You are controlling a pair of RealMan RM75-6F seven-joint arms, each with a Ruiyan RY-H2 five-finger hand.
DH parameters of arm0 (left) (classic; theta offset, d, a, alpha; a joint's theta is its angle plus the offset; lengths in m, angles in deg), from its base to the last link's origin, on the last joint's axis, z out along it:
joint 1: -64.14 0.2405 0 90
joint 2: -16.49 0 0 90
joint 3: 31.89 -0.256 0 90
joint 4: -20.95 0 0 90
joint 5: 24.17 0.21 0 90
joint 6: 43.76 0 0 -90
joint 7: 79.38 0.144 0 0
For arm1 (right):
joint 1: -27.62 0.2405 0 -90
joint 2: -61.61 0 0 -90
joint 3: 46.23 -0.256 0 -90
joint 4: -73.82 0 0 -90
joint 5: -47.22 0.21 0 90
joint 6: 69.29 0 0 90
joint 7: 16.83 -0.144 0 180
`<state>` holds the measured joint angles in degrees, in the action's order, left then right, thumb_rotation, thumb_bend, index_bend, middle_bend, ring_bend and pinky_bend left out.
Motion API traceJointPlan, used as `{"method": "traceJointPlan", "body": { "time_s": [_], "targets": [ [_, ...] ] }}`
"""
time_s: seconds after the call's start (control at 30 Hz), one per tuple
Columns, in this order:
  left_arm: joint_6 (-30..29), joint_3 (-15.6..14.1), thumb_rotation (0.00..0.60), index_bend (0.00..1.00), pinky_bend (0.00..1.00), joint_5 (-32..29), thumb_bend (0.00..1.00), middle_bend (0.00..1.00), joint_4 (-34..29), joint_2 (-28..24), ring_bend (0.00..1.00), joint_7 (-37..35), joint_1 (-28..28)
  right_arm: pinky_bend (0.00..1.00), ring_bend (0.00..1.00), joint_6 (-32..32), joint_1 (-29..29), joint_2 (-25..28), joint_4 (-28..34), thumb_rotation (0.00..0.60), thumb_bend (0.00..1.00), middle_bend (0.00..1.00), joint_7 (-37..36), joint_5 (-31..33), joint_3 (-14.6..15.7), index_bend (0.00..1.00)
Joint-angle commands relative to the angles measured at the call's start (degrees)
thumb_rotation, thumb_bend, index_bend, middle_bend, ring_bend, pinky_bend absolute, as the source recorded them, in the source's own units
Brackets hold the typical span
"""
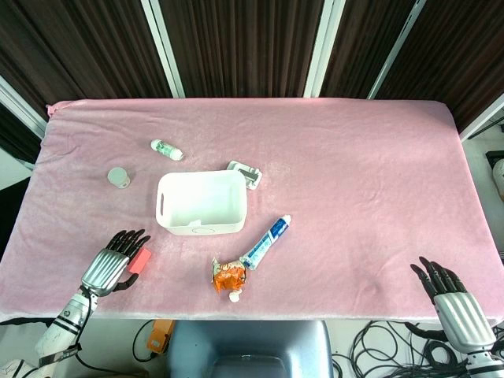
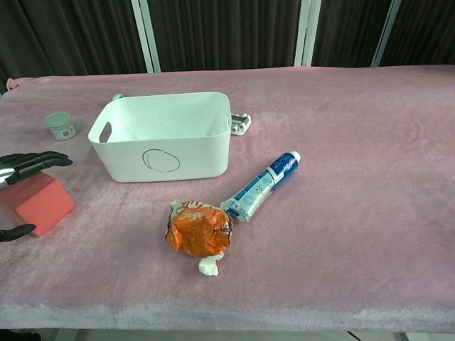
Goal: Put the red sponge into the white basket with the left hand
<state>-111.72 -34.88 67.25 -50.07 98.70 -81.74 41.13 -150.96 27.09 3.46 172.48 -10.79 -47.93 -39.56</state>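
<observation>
The red sponge (image 1: pixel 142 260) (image 2: pixel 43 202) lies flat on the pink cloth near the front left edge, left of and in front of the white basket (image 1: pixel 167 197) (image 2: pixel 170 160). My left hand (image 1: pixel 113 263) (image 2: pixel 28 165) is at the sponge's left end. Its fingers reach over the far side and the thumb (image 2: pixel 15 231) is on the near side, and I see no firm grip. The basket stands upright and holds nothing. My right hand (image 1: pixel 447 293) hovers with its fingers spread at the front right edge, seen only in the head view.
A blue toothpaste tube (image 1: pixel 266 242) (image 2: pixel 261 186) and a crumpled orange snack bag (image 1: pixel 229 276) (image 2: pixel 199 227) lie in front of the basket. A small jar (image 1: pixel 119 177) (image 2: pixel 60 126) stands left of it, a white bottle (image 1: pixel 167 149) lies behind it and a small white gadget (image 1: pixel 246 173) (image 2: pixel 239 124) lies at its back right corner.
</observation>
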Motion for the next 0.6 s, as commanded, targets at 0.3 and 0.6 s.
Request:
{"method": "traceJointPlan", "body": {
  "time_s": [0.3, 0.6],
  "targets": [
    [-0.1, -0.1, 0.600, 0.00, 0.08, -0.1, 0.35, 0.00, -0.1, 0.0, 0.00, 0.1, 0.0, 0.23, 0.00, 0.1, 0.0, 0.1, -0.1, 0.600, 0.10, 0.00, -0.1, -0.1, 0.1, 0.01],
    [1.2, 0.3, 0.600, 0.07, 0.08, -1.7, 0.35, 0.00, 1.3, 1.4, 0.00, 2.1, -0.1, 0.23, 0.00, 0.3, 0.1, 0.1, -0.2, 0.600, 0.10, 0.00, -0.2, -0.4, 0.3, 0.01]
  ]
}}
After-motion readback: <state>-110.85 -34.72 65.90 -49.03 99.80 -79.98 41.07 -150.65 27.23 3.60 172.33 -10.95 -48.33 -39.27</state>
